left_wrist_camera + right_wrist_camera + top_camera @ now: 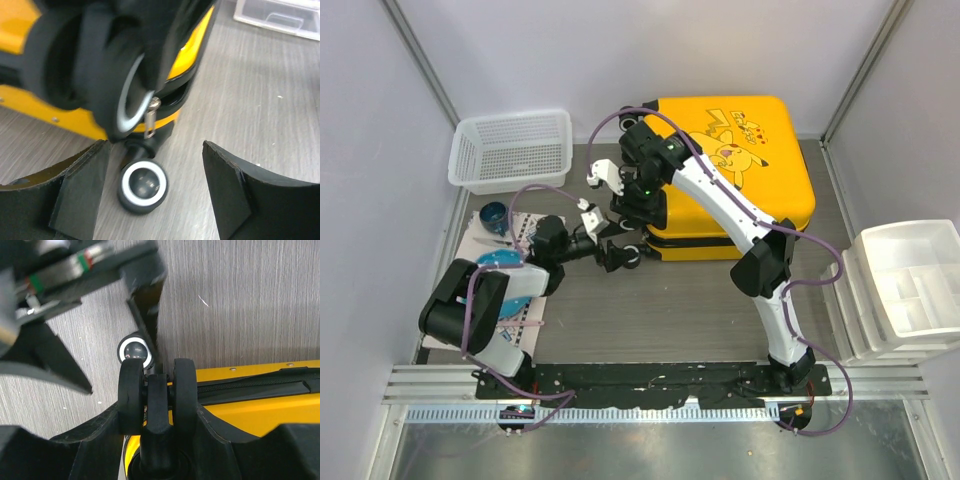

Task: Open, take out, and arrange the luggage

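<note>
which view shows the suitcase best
top external: almost the whole yellow suitcase, lying flat and closed. left wrist shows just one blurred corner with wheels; right wrist just a twin wheel and some zip band

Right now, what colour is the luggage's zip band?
Black; the zip band shows best from the right wrist.

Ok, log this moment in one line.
luggage: closed, lying flat | left gripper: open, facing zip pull | right gripper: shut on twin wheel

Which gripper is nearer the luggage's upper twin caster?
Right. The right fingers hold the caster between them; the left fingers sit lower, open either side of the bottom wheel.
</note>
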Controlling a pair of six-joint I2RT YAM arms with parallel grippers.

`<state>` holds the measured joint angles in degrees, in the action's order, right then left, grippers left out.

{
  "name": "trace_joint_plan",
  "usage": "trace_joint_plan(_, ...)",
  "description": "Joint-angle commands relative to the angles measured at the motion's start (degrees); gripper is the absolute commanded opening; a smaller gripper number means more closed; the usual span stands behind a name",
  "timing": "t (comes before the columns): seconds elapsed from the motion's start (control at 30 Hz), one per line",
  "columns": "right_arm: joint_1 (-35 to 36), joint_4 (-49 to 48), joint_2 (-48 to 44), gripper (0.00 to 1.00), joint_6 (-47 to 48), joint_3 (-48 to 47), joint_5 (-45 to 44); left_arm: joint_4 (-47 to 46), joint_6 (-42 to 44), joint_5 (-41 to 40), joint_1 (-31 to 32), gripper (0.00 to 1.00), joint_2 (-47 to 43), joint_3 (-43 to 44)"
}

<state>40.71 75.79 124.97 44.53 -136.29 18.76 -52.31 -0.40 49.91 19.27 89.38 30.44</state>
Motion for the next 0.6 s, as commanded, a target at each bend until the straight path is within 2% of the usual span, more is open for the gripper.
trace_joint_plan(0.0,-2.12,-0.73,-6.57,0.00,-8.41,0.93,0.92,-8.85,-1.79,-4.29,3.58,0.76,1.31,-0.64)
trace_joint_plan(0.07,-2.12,-0.64,-6.75,0.00,-9.28,1.38,1.19,-10.52,-2.41,-5.78,3.58,0.69,2.54,-0.82)
trace_joint_plan(0.1,-2.12,-0.64,-6.93,0.00,-9.55,1.46,1.27,-11.14,-2.50,-6.57,3.50,0.61,3.16,-0.90)
trace_joint_plan(0.2,-2.12,-0.29,-7.10,0.00,-10.17,2.08,1.36,-13.59,-4.51,-4.92,3.58,0.54,5.79,-0.12)
trace_joint_plan(0.57,-2.12,0.32,-7.28,0.00,-11.22,2.34,0.75,-18.96,-6.80,-5.61,4.29,0.53,11.16,2.26)
